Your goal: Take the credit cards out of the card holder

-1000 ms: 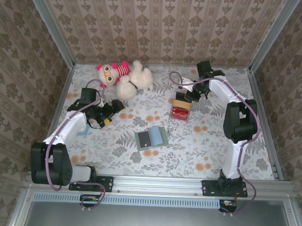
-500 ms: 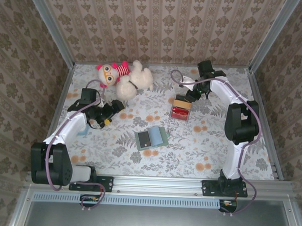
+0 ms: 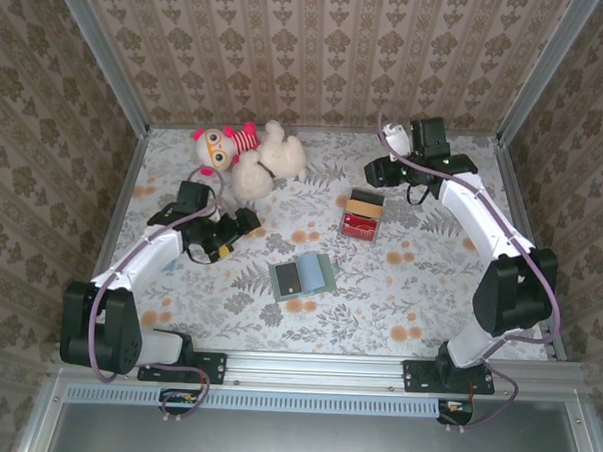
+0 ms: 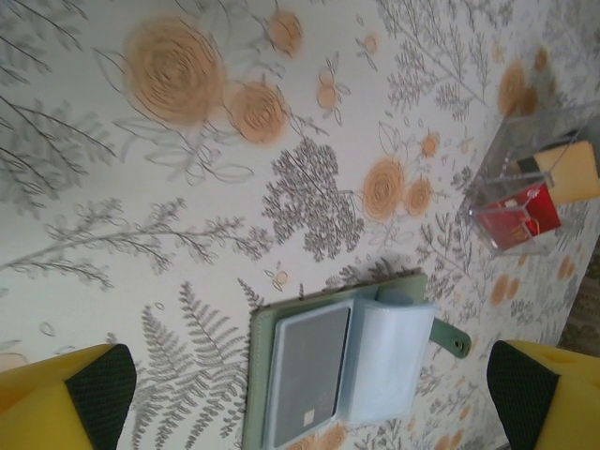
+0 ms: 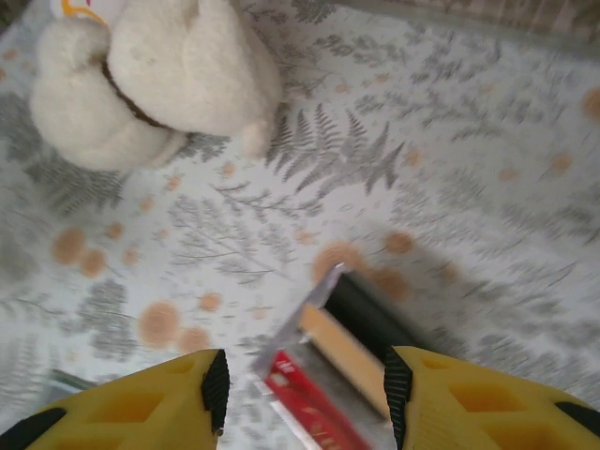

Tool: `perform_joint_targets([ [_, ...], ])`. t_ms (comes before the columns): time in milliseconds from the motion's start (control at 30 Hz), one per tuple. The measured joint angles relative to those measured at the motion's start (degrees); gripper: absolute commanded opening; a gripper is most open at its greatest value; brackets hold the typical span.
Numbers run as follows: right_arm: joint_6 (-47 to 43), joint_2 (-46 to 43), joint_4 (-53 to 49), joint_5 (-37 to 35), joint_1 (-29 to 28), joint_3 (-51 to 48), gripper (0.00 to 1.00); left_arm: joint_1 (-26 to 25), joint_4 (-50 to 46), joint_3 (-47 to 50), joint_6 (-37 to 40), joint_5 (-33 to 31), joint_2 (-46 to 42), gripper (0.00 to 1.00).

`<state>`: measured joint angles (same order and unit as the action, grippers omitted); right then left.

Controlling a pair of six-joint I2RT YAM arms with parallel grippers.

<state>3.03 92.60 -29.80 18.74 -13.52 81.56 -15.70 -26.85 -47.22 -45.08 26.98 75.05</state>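
- The left gripper point(image 3: 245, 224) hangs above the table with its jaws spread wide, and its yellow fingers point(image 4: 61, 401) hold nothing.
- Just ahead of it, the card holder point(image 4: 281, 370) lies open flat on the floral table point(image 3: 409, 291).
- A dark credit card point(image 4: 307, 373) sits in the holder's clear sleeve.
- The right gripper point(image 3: 376, 172) is well beyond the holder, its jaws spread and empty.
- Under its fingers is a clear box point(image 5: 323, 370) with red and tan contents.
- A plush toy point(image 3: 256, 159) lies further off.

1. Left wrist view: the card holder point(image 4: 257, 375) runs off the bottom edge.
2. Right wrist view: the clear box point(image 5: 286, 349) is blurred and cut below; the plush toy point(image 5: 159, 75) is cropped above.
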Motion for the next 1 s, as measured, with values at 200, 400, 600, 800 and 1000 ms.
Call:
perform_joint_targets([
  [200,16.48,-0.50,0.46,2.67,-9.01,-9.44,0.54,-6.71,1.55,0.35,-3.08,-1.79,0.57,0.81],
  [400,25.64,4.24,2.14,4.57,-17.49,-11.69,0.53,-9.25,4.15,1.88,-6.54,-2.36,5.25,0.63],
  [600,29.09,12.09,2.82,5.99,-21.44,-11.82,0.52,-12.57,7.98,1.97,-9.29,-1.81,10.01,0.47],
  [800,29.97,16.24,2.19,5.95,-22.27,-11.76,0.55,-14.64,10.16,1.95,-10.71,-1.31,14.12,0.35],
  [1000,29.83,18.10,2.27,7.82,-22.27,-11.28,0.52,-14.71,10.23,1.95,-10.88,-1.57,15.65,0.26],
])
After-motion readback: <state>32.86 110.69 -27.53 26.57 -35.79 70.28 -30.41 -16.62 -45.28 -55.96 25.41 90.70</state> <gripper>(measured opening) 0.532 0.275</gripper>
